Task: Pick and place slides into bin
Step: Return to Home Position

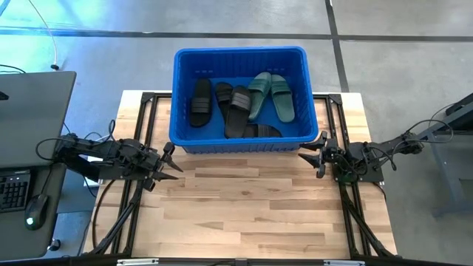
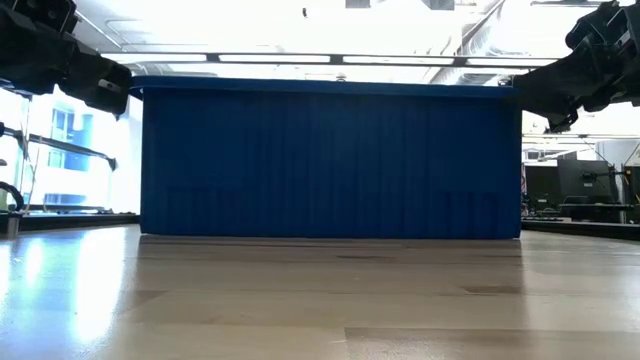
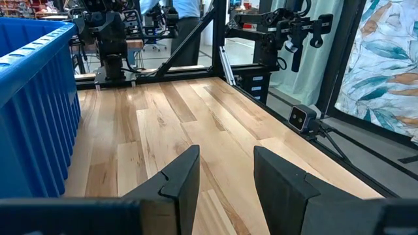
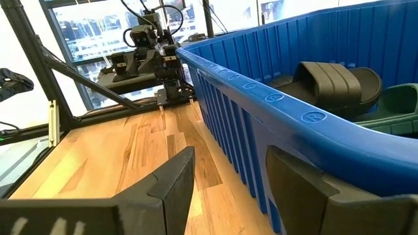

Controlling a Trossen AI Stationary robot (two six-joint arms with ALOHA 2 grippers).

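The blue bin (image 1: 240, 140) stands at the table's far middle, its base on the wood. Inside it lie several slides: black ones (image 1: 200, 102) (image 1: 236, 111) and two sage green ones (image 1: 272, 94). One black slide shows over the rim in the right wrist view (image 4: 336, 81). My left gripper (image 1: 171, 162) is open and empty above the table, left of the bin's near wall. My right gripper (image 1: 316, 155) is open and empty at the bin's near right corner. The bin's near wall (image 2: 330, 165) fills the low view.
Bare wooden table (image 1: 251, 214) lies in front of the bin. A keyboard and mouse (image 1: 22, 133) sit off the table's left edge. Dark frame rails (image 1: 137, 133) run along both table sides. A patterned cloth panel (image 3: 385, 65) stands beyond the near edge.
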